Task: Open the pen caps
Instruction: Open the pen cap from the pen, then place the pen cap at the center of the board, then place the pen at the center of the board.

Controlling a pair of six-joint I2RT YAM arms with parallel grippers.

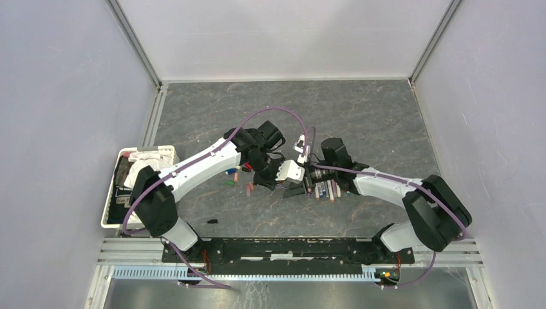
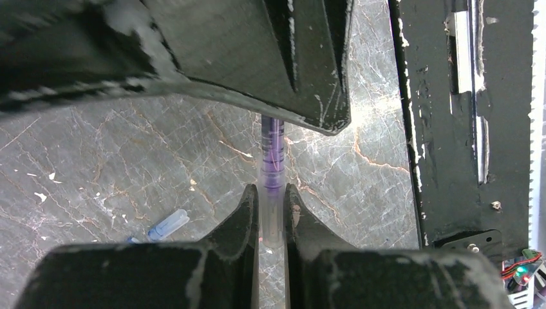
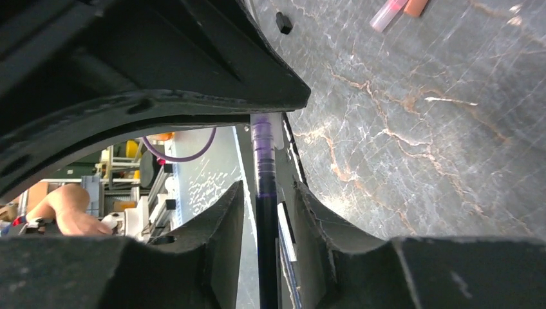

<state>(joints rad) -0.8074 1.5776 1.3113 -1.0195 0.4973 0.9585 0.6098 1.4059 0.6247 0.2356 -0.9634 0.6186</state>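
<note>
A purple pen (image 2: pixel 273 148) with a clear end is held level above the table between my two grippers. My left gripper (image 2: pixel 273 193) is shut on its clear end, both fingers pressed against it. My right gripper (image 3: pixel 267 190) stands open around the dark barrel of the pen (image 3: pixel 263 148), with a gap on each side. In the top view the left gripper (image 1: pixel 291 182) and right gripper (image 1: pixel 310 180) meet tip to tip at mid-table. A row of pens (image 1: pixel 325 188) lies under the right gripper. Loose pen caps (image 1: pixel 235 174) lie left of the grippers.
A clear-blue cap (image 2: pixel 169 223) lies on the marble table left of my left fingers. A pink cap (image 3: pixel 388 13) and a small black piece (image 3: pixel 282 22) lie farther off. A white basket (image 1: pixel 138 154) stands at the left edge. The black rail (image 1: pixel 290 248) runs along the near edge.
</note>
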